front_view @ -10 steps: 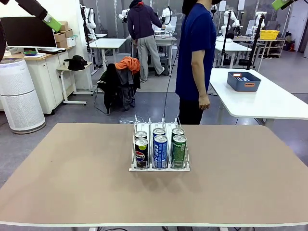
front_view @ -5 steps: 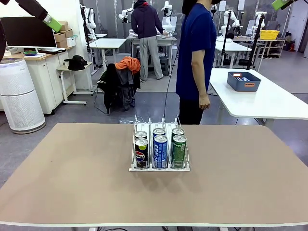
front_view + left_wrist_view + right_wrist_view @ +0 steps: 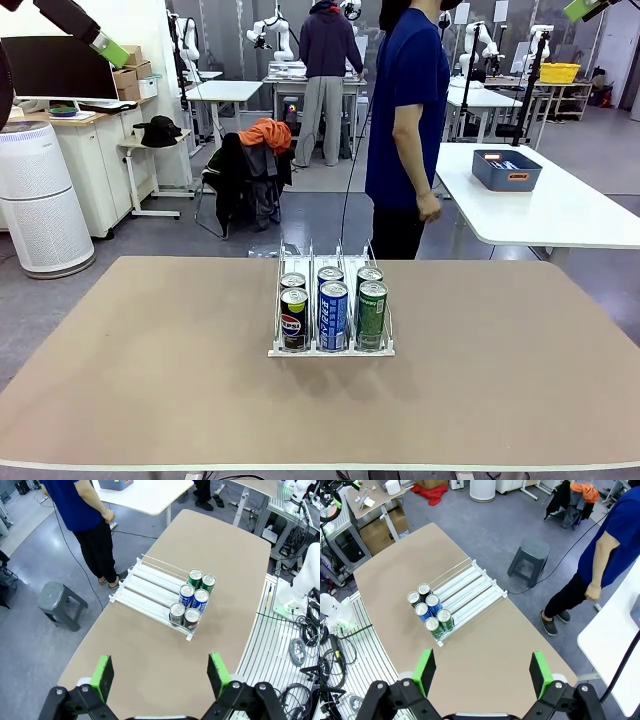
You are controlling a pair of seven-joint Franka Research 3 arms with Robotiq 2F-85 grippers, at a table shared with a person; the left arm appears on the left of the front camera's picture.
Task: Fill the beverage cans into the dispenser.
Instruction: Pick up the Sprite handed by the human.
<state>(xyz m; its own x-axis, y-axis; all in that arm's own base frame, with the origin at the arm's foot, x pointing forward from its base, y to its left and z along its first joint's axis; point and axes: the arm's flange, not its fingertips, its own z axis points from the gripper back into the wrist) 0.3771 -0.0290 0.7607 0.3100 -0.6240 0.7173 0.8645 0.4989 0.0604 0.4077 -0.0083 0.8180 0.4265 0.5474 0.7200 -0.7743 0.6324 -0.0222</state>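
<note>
free: table [image 3: 130, 360] open either side of dispenser [image 3: 330, 352] | blocked: lane fronts — six cans [image 3: 333, 312] | far edge: person [image 3: 405, 120]

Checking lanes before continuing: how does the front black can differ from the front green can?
The black can is dark with a round logo; the green can carries white lettering. The black can stands in the rack's left lane, the green can in its right lane, a blue can between them. Both stand upright at the front lip, with silver tops and another can behind each.
</note>
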